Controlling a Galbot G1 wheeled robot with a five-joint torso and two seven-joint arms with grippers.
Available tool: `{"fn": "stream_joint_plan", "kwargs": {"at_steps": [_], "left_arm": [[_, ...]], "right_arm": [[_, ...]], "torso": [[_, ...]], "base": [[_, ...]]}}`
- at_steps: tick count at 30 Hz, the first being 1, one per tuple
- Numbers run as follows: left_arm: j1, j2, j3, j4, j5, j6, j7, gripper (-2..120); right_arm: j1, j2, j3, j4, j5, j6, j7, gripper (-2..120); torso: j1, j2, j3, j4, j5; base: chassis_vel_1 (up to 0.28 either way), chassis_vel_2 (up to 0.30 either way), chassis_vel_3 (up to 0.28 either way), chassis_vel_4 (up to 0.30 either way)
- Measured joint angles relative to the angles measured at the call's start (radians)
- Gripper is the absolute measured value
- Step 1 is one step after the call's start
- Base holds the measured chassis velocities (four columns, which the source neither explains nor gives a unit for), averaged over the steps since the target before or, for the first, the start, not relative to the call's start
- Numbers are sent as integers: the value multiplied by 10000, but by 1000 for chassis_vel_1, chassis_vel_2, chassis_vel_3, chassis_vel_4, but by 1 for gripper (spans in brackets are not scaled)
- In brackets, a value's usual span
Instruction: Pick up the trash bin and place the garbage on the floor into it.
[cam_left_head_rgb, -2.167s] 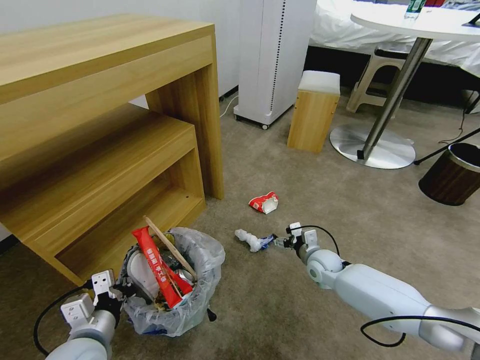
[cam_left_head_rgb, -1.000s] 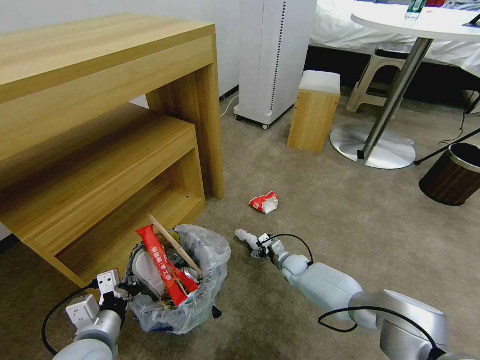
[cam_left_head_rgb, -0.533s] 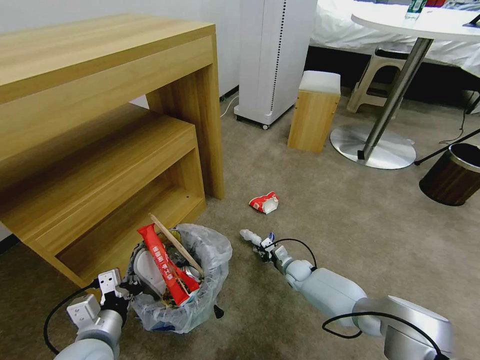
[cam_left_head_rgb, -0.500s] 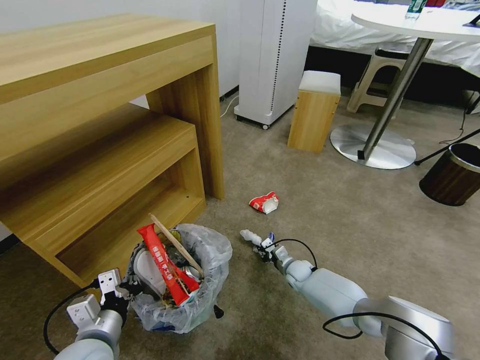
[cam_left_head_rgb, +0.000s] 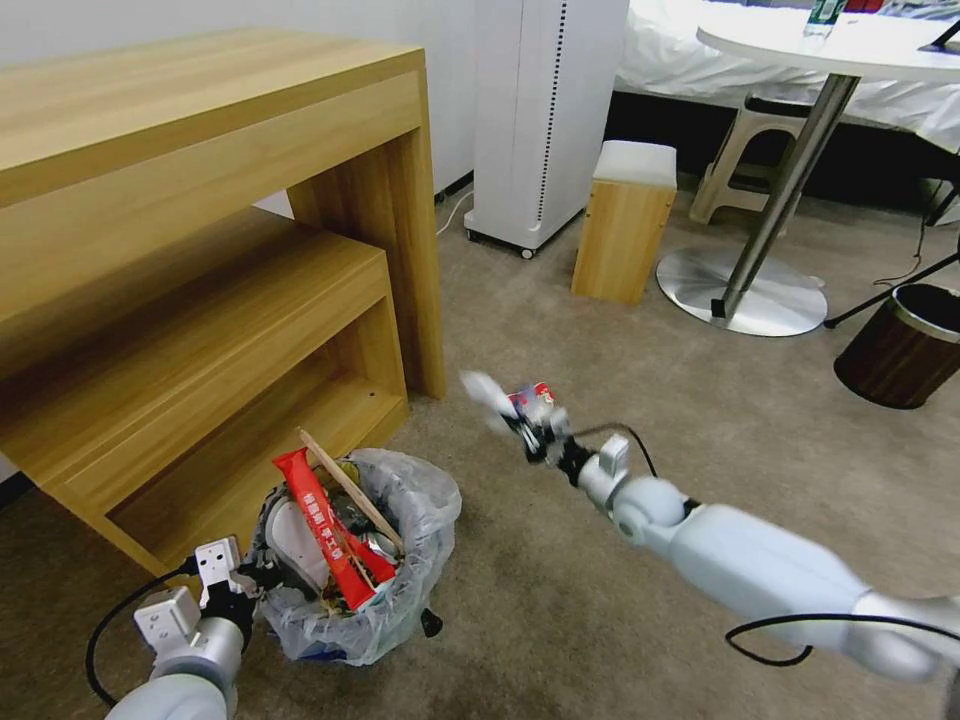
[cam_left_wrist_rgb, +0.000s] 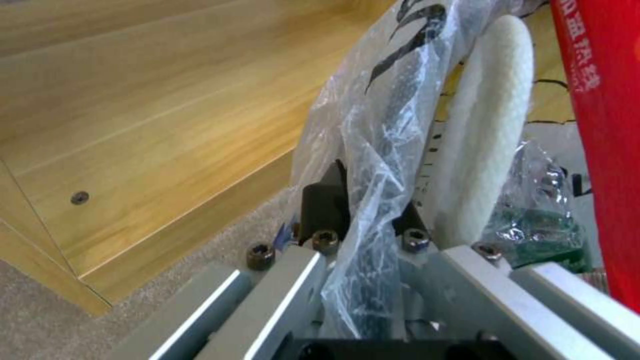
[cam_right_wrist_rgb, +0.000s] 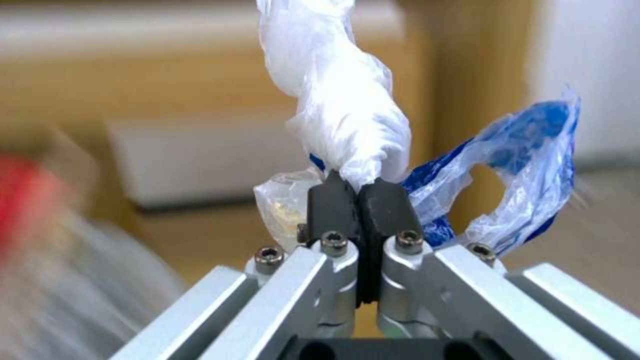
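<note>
The trash bin (cam_left_head_rgb: 352, 600), small and black with a crinkly clear bag puffing over its rim, stands on the carpet before the wooden shelf. It holds garbage: a red wrapper (cam_left_head_rgb: 318, 525), a wooden stick (cam_left_head_rgb: 345, 492) and a white slipper (cam_left_wrist_rgb: 487, 135). My left gripper (cam_left_head_rgb: 243, 580) is shut on the bin's near rim, bag pinched between its fingers (cam_left_wrist_rgb: 320, 200). My right gripper (cam_left_head_rgb: 520, 425) hangs above the floor right of the bin, shut on a twisted white and blue plastic wrapper (cam_right_wrist_rgb: 343, 115). Behind it a red-white wrapper (cam_left_head_rgb: 535, 391) lies on the carpet, partly hidden.
A wooden desk with a low shelf (cam_left_head_rgb: 200, 260) fills the left. Farther back stand a white tower appliance (cam_left_head_rgb: 545, 110), a small wooden stool (cam_left_head_rgb: 622, 225) and a round table's metal base (cam_left_head_rgb: 742, 292). A dark brown bin (cam_left_head_rgb: 900, 345) sits at the right.
My right gripper closed on the white and blue wrapper on the carpet and has now lifted it up off the floor. The left gripper and bin stay put. The camera shifted slightly.
</note>
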Motion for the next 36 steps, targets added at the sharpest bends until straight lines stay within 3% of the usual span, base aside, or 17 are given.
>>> {"fn": "stream_joint_plan", "kwargs": {"at_steps": [1,3,8,11,19,36], "left_arm": [[0,0,0,0,0,0,0,1],[37,-21,14,-123,2,25,-10,1],[74,-43,11,-329,3,79,-65,1],[149,-50,-63,-542,-8,123,-121,1],[255,-47,-182,-711,-39,138,-144,1],[212,5,-222,-702,-117,110,-144,1]], "right_arm": [[0,0,0,0,0,0,0,0],[474,-187,-195,1280,333,27,-71,0],[1003,-41,-579,2235,495,-44,-53,0],[1525,328,-1544,2612,531,-156,77,0],[1739,805,-3119,2273,426,-192,417,0],[1301,1619,-4313,1132,217,-192,916,0]], "torso": [[0,0,0,0,0],[0,1,0,-5,-2],[0,1,0,-3,-1],[0,1,0,-2,-1],[1,1,2,-4,-1],[0,1,2,-4,-1]], "base": [[0,0,0,0],[0,0,0,0],[0,0,0,0],[0,0,0,0],[0,0,0,0],[0,0,0,0]]}}
